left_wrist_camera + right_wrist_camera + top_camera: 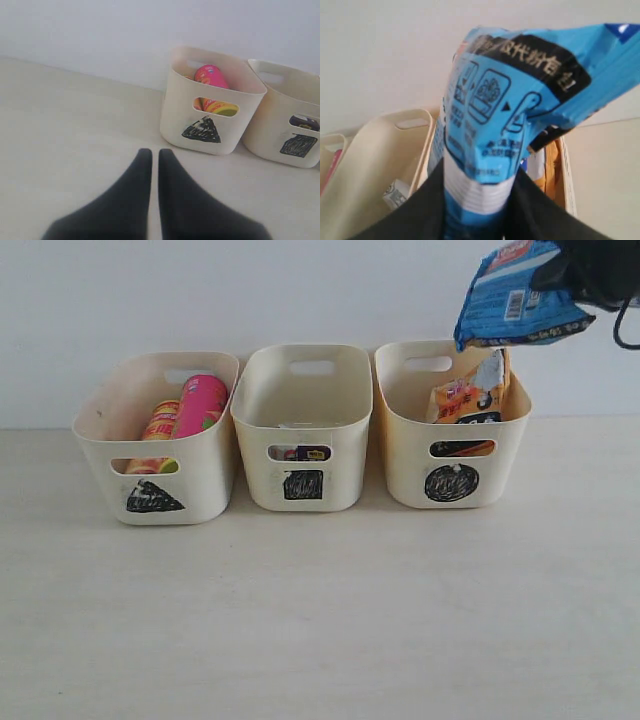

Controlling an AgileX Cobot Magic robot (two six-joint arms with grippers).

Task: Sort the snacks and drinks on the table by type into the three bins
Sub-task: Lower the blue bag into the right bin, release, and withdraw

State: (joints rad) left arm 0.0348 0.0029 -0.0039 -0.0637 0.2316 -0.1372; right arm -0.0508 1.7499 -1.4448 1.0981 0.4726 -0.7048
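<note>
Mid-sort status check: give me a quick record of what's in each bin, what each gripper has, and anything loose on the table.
triangle bin: pink chip can and yellow chip can inside
square bin: dark purple carton showing through the handle; white carton inside
circle bin: orange-and-black bag inside
right gripper: shut on blue packet, held above the circle bin
left gripper: shut, empty, well above the table
loose items: none in view

Three bins [100, 455] [255, 475] [400, 470], four snacks [160, 425] [203, 400] [515, 295] [462, 400], two cartons [310, 453] [395, 195]
</note>
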